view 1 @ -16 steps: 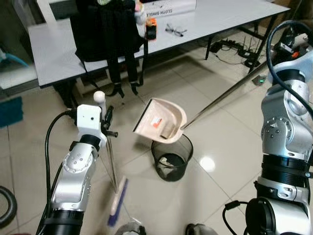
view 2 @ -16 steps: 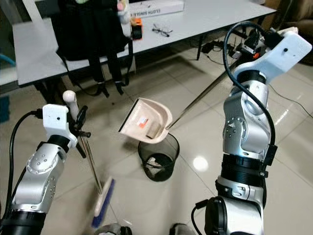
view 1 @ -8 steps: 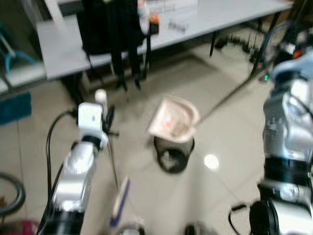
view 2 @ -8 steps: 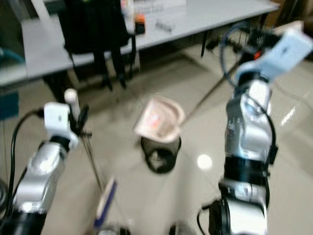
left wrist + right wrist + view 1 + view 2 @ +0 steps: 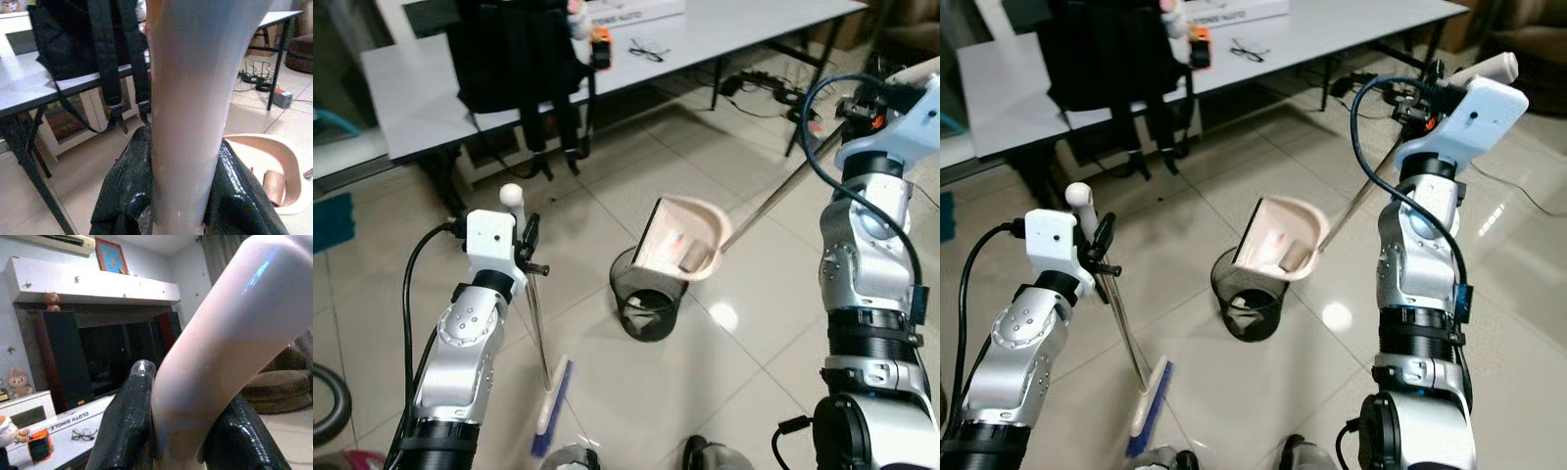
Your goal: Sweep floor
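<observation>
Dustpan point(image 5: 680, 240) tilted over bin point(image 5: 647, 305)

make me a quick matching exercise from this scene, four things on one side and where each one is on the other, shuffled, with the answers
Things:
1. dustpan
2. broom head
3. glasses
4. backpack

Places:
A. lying on the white table top
B. on the floor by the left arm
C. tilted over the mesh bin
D. straps hanging over the table edge

Pairs: 1-C, 2-B, 3-A, 4-D

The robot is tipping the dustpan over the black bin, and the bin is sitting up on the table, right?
Not quite. The dustpan is tipped over the black bin, but the bin stands on the floor, not on the table. The left eye view shows this.
</observation>
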